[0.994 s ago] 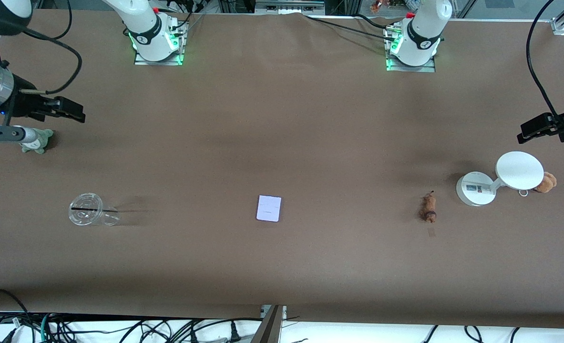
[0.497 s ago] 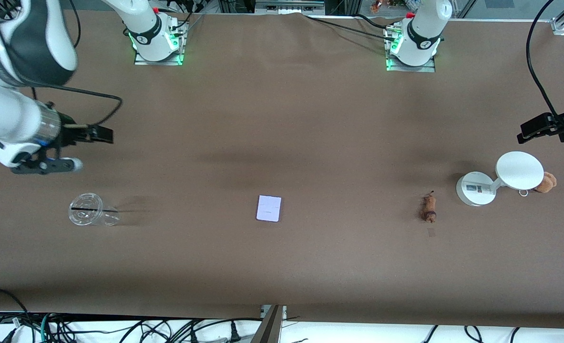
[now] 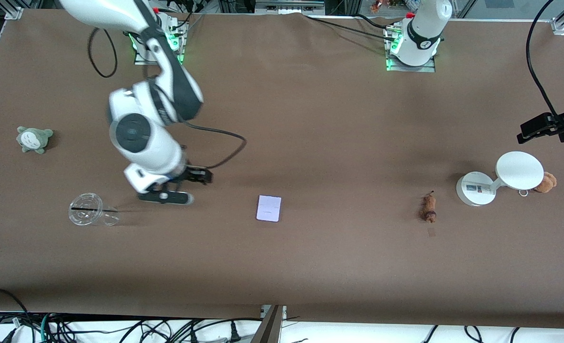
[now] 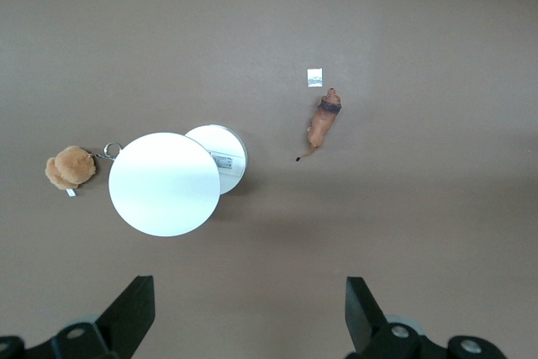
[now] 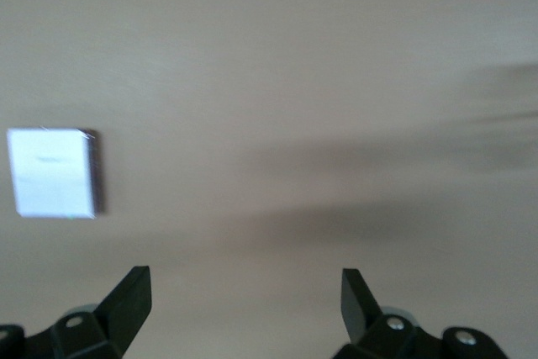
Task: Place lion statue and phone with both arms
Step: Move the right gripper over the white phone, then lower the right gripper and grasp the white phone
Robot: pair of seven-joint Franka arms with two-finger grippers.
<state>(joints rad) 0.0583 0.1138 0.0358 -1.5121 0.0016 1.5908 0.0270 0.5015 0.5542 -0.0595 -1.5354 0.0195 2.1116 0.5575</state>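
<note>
Task barely begun: pale lavender-white flat phone (image 3: 269, 208) and small orange-brown lion statue (image 3: 428, 207) lie ungrasped on table; right gripper (image 3: 179, 187) open over table near phone, left gripper (image 4: 248, 313) open, waiting.

The phone (image 3: 269, 208) lies flat on the desk (image 3: 310, 119), a pale lavender-white slab with rounded corners. Well apart from it, toward the left arm's end, the lion statue (image 3: 428, 208) lies on its side, small, orange-brown, tail pointing away from the front camera.
</note>
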